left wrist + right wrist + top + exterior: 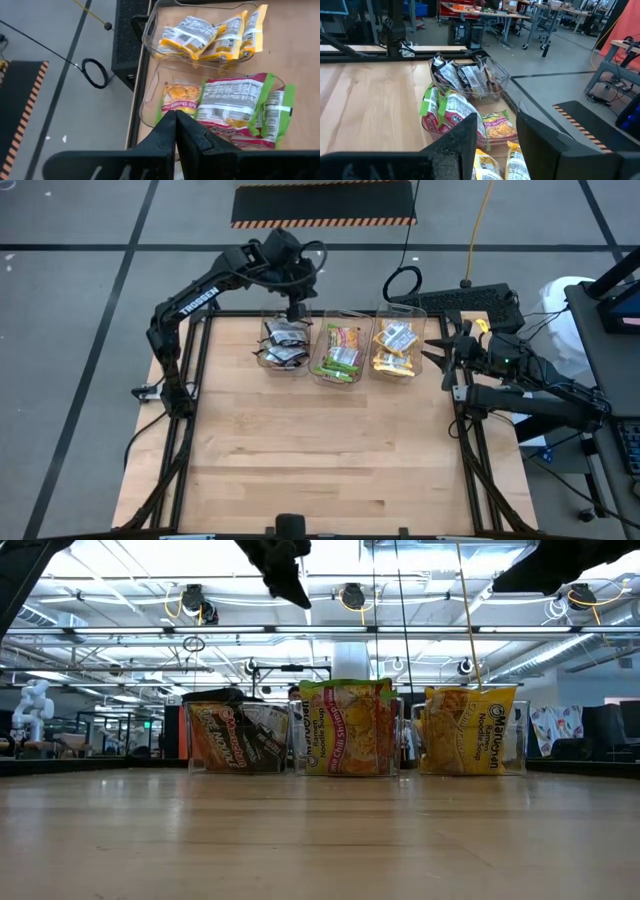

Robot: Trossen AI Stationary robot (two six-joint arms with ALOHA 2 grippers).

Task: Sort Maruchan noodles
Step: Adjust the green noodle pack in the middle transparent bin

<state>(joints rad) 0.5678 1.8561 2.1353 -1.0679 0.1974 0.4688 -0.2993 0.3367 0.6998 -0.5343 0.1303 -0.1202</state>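
your left gripper (298, 311) hangs above the left clear bin (283, 346), jaws pressed together, holding nothing. that bin holds the black packets (284, 340), leaning on edge. the middle bin (339, 352) holds the lime-green packets (341, 347), long axes running from the table's far edge toward the near edge. the right bin (395, 348) holds the yellow packets (394, 345), lying slightly aslant. your right gripper (437, 348) sits just beside the right bin, jaws partly open, touching nothing.

Black packets (284, 343), lime-green-and-pink packets (340, 350), yellow-orange packets (394, 346).
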